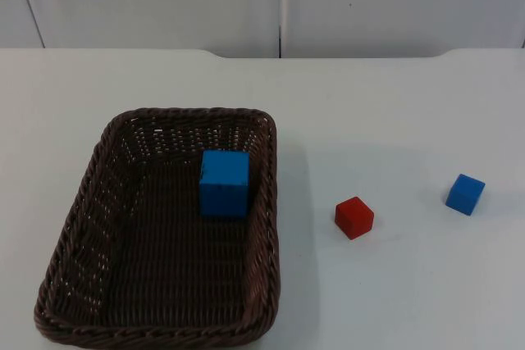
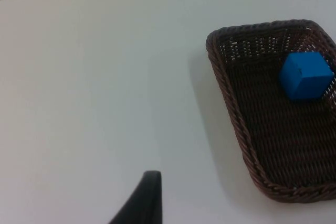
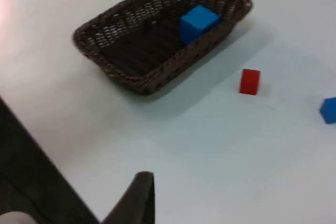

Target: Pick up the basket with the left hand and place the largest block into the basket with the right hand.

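A dark brown wicker basket (image 1: 90,227) rests on the white table at the left. The large blue block (image 1: 224,183) sits inside it against the right wall, also seen in the left wrist view (image 2: 306,75) and the right wrist view (image 3: 198,22). My left gripper (image 2: 144,198) hangs over bare table beside the basket (image 2: 226,87), well apart from its rim and holding nothing. My right gripper (image 3: 137,198) is raised over the table near an edge, far from the basket (image 3: 131,80) and the blocks.
A small red block (image 1: 353,217) lies on the table right of the basket, also in the right wrist view (image 3: 249,82). A small blue block (image 1: 465,194) lies further right (image 3: 329,110). The grey partition wall (image 1: 279,2) closes the table's far side.
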Robot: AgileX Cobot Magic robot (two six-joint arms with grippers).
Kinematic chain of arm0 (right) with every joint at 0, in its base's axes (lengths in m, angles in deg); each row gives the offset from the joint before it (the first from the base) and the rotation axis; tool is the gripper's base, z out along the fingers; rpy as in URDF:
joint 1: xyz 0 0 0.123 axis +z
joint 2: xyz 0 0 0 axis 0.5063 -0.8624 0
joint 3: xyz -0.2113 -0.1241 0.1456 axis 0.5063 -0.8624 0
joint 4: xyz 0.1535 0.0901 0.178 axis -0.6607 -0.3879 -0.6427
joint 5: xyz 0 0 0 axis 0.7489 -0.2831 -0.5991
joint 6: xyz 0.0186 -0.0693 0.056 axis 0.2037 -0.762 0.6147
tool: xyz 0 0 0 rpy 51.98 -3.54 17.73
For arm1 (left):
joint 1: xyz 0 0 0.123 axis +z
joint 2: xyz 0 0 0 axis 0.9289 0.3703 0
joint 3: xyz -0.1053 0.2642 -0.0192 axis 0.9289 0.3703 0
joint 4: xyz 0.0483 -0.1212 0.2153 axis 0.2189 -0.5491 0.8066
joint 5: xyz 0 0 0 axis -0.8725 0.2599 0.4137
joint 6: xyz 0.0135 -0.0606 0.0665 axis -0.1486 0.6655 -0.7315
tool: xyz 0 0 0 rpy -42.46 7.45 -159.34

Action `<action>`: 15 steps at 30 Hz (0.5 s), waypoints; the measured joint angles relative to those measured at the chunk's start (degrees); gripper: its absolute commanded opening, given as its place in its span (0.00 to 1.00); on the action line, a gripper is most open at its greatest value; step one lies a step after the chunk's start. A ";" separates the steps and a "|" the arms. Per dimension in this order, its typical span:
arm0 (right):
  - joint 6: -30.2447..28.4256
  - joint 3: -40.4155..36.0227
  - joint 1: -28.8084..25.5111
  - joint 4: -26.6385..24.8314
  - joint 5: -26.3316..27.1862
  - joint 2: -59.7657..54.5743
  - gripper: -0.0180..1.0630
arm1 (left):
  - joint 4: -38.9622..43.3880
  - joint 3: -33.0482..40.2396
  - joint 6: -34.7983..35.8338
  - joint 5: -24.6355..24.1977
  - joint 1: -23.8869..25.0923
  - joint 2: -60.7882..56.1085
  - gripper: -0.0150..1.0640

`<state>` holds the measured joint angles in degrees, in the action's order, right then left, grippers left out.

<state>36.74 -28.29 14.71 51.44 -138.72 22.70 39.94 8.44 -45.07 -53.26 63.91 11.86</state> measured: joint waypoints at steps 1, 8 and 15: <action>0.00 0.00 -1.86 0.00 0.00 0.00 0.99 | 0.00 0.00 0.00 0.00 0.00 0.00 0.99; 0.00 0.00 -13.43 0.00 0.00 0.00 0.99 | 0.00 0.00 0.00 0.00 0.00 0.00 0.99; 0.00 0.00 -23.78 0.00 0.00 0.00 0.99 | 0.00 0.00 0.00 0.00 0.00 0.00 0.99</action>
<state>36.74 -28.29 -9.07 51.44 -138.72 22.70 39.94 8.44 -45.07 -53.26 63.91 11.86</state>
